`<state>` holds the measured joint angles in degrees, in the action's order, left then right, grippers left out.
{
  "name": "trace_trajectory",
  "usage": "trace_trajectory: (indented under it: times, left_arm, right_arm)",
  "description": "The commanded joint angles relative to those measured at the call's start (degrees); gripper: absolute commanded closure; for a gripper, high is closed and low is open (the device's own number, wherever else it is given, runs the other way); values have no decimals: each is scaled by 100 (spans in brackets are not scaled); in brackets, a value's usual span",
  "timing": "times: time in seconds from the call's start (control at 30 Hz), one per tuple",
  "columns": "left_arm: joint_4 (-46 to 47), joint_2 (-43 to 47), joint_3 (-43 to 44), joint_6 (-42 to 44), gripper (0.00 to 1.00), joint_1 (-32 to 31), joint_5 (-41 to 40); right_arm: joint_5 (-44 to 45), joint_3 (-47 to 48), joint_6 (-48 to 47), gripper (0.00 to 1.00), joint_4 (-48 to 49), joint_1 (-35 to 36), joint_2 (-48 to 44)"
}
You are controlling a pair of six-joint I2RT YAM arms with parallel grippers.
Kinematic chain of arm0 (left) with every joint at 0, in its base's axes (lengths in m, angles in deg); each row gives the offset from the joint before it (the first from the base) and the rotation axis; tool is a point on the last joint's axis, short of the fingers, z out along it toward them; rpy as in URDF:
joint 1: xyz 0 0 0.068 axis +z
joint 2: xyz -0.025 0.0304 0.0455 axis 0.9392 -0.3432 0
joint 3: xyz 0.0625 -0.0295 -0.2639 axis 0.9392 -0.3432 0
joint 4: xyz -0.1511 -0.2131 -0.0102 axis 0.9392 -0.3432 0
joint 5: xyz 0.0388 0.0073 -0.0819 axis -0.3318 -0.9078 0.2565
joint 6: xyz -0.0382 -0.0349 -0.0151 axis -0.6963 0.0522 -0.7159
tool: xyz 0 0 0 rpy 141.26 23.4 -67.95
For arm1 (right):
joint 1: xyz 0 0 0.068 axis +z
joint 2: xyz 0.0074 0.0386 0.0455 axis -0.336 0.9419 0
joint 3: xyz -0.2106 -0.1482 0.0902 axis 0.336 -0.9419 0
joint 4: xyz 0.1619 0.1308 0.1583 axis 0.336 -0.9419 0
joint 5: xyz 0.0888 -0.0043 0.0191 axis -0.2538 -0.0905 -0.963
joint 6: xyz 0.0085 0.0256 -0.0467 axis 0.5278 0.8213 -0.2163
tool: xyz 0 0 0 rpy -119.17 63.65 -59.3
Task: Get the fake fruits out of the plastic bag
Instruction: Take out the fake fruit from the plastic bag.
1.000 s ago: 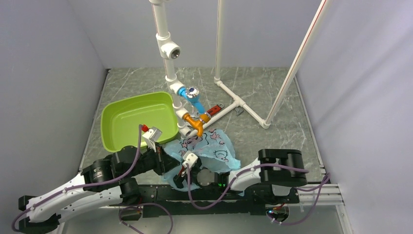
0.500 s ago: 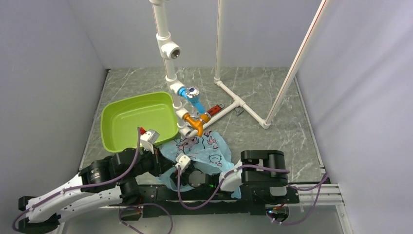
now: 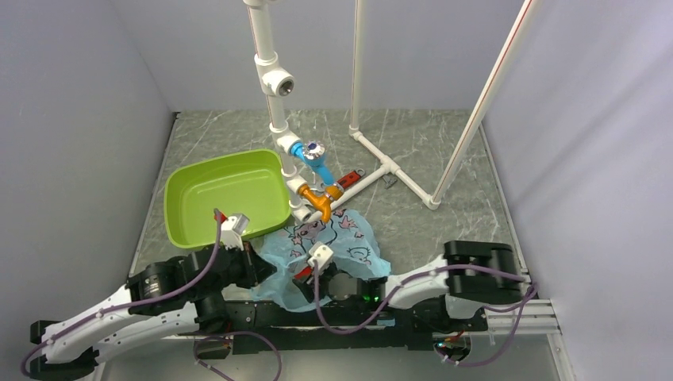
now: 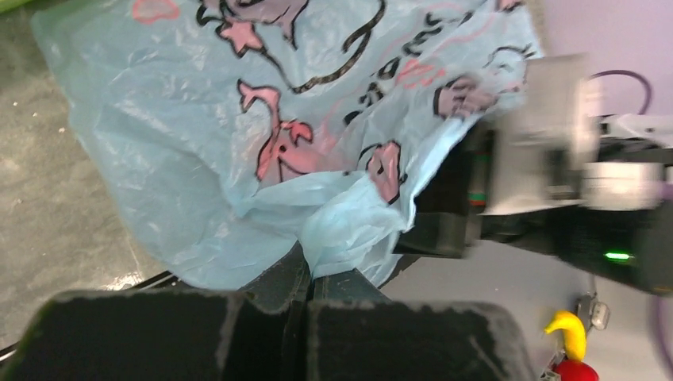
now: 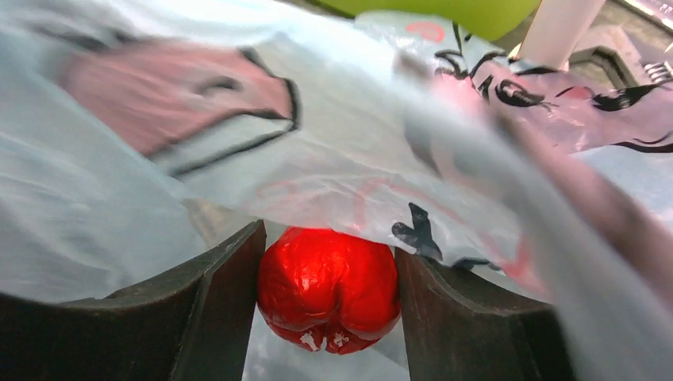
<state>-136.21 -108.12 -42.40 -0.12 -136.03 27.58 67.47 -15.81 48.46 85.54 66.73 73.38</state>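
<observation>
The light-blue plastic bag with pink-and-black motifs lies at the near edge of the table, in front of the green tub. My left gripper is shut on a bunched edge of the bag; in the top view it is at the bag's left side. My right gripper is inside the bag, shut on a glossy red fake fruit with plastic draped over it. In the top view it is in view in the bag's open mouth. The dark grapes and the green oval fruit are hidden.
A lime-green tub stands just behind the left gripper. A white PVC pipe frame with blue and orange valves rises behind the bag. The right arm's body is close to the left gripper.
The left gripper has drawn back to the left with the bag edge, stretching the bag. The right arm swung left, then back to the right, its gripper staying in the bag.
</observation>
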Motion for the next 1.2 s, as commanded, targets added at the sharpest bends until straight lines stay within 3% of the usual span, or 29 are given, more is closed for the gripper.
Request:
trace_trajectory:
  times: [0.0, 0.33, 0.6, 0.93, 1.17]
  left_arm:
    - [86, -177, -264, -345, 100, -28, -195]
    - [-686, -774, -163, -694, 100, -25, -744]
    - [-903, -183, -297, -794, 100, -30, -873]
    - [-1109, 248, -403, -956, 100, -27, -847]
    - [-1599, 424, -117, -1162, 100, -28, -930]
  right_arm:
    - [-312, -123, 462, 85, -705, 2, -1071]
    - [-1095, -313, 635, 95, -2409, 59, -3331]
    - [-2175, 303, 500, 97, -3270, 69, -4168]
    - [-1920, 1672, 94, 100, -3706, 85, -3833]
    - [-911, 3620, -198, 100, -4414, 88, -2326]
